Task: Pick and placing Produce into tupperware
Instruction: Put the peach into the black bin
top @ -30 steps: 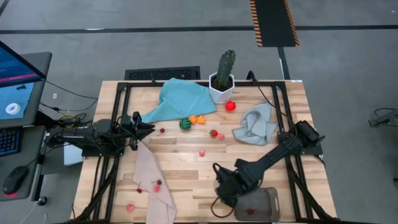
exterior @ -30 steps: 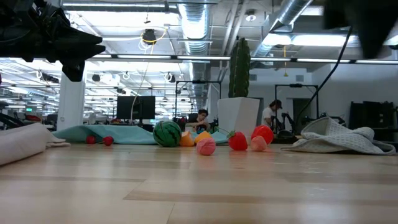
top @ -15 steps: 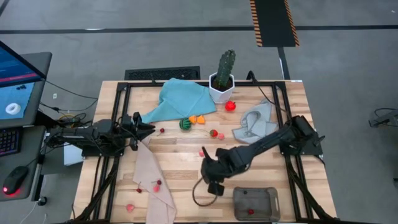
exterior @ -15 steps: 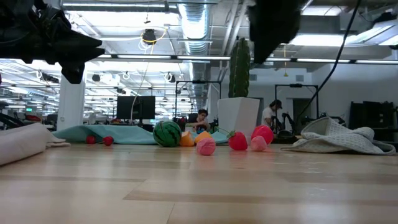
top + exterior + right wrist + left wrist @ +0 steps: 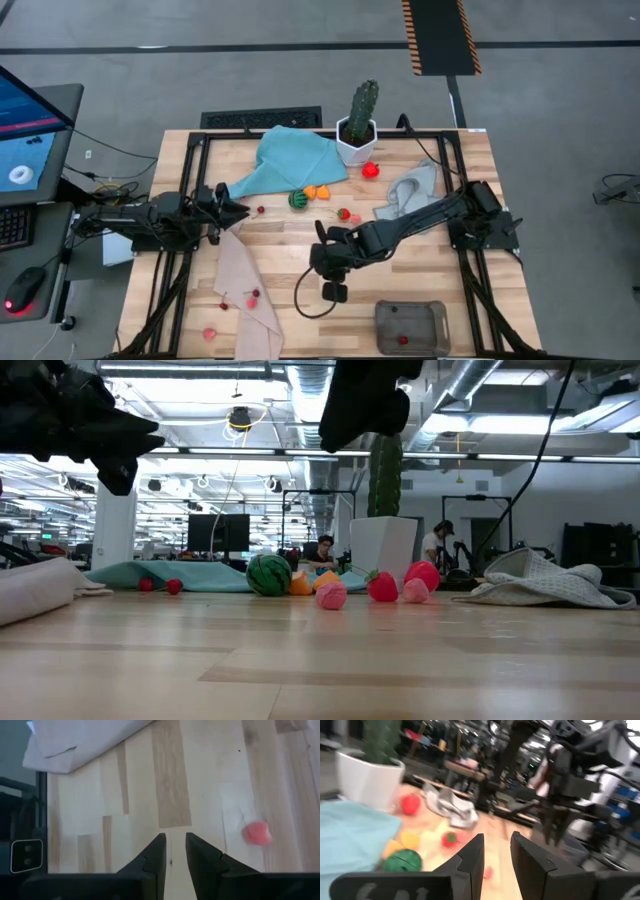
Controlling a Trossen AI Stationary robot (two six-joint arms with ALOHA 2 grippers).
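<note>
The produce lies scattered over the table: a green striped ball (image 5: 297, 199), orange pieces (image 5: 318, 191), a red ball (image 5: 371, 170), a strawberry (image 5: 343, 213) and small red and pink pieces to the left. The clear tupperware (image 5: 410, 325) stands at the near right with one red piece (image 5: 402, 340) in it. My right gripper (image 5: 322, 262) hangs over the middle of the table, pointing steeply down, its fingers (image 5: 173, 852) a little apart with nothing between them. A pink piece (image 5: 257, 832) lies on the wood just beside it. My left gripper (image 5: 235, 208) waits at the left edge, slightly open (image 5: 495, 855) and empty.
A cactus in a white pot (image 5: 358, 125) stands at the far middle. A teal cloth (image 5: 290, 160) lies far left of it, a grey cloth (image 5: 410, 200) at the right and a pink cloth (image 5: 245, 290) at the near left. Bare wood shows around the table's middle.
My right gripper has swung away from the tupperware, toward the table's left and a little toward the far edge, to a place over the middle of the table. The tupperware and the red piece in it have stayed where they were.
</note>
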